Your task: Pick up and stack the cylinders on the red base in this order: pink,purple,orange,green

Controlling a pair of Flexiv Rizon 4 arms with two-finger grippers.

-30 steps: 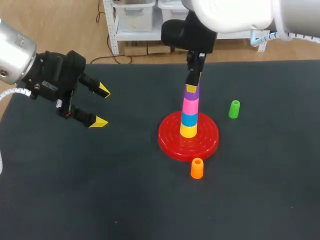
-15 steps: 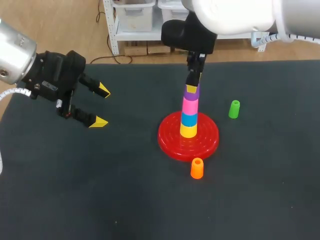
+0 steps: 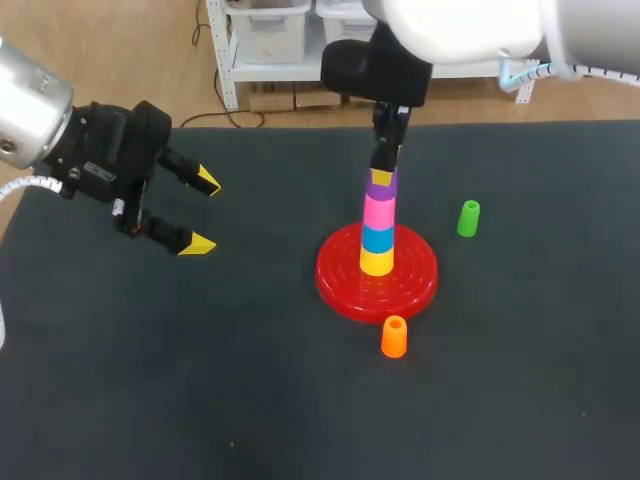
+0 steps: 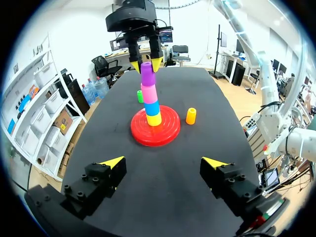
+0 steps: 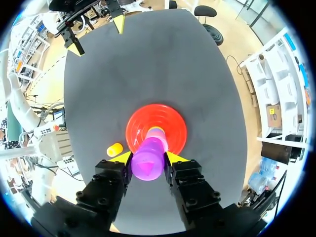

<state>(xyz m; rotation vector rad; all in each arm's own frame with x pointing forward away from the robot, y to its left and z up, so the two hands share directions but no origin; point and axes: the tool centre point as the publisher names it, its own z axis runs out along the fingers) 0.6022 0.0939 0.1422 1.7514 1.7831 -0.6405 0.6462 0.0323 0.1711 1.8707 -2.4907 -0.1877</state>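
On the red base (image 3: 338,282) stands a stack: yellow at the bottom, blue, the pink cylinder (image 3: 379,211), and the purple cylinder (image 3: 380,184) on top. My right gripper (image 3: 382,172) comes down from above and is shut on the purple cylinder (image 5: 147,164), a yellow-tipped finger on each side of it. The orange cylinder (image 3: 394,336) stands on the table just in front of the base. To the right of the base, the green cylinder (image 3: 468,218) is upright. My left gripper (image 3: 204,212) hangs open over the table's left side, holding nothing.
The dark table (image 3: 200,380) has bare room on the left and along the front. In the left wrist view the base (image 4: 140,136) lies straight ahead of my left gripper (image 4: 163,162), with the orange cylinder (image 4: 190,115) beside it.
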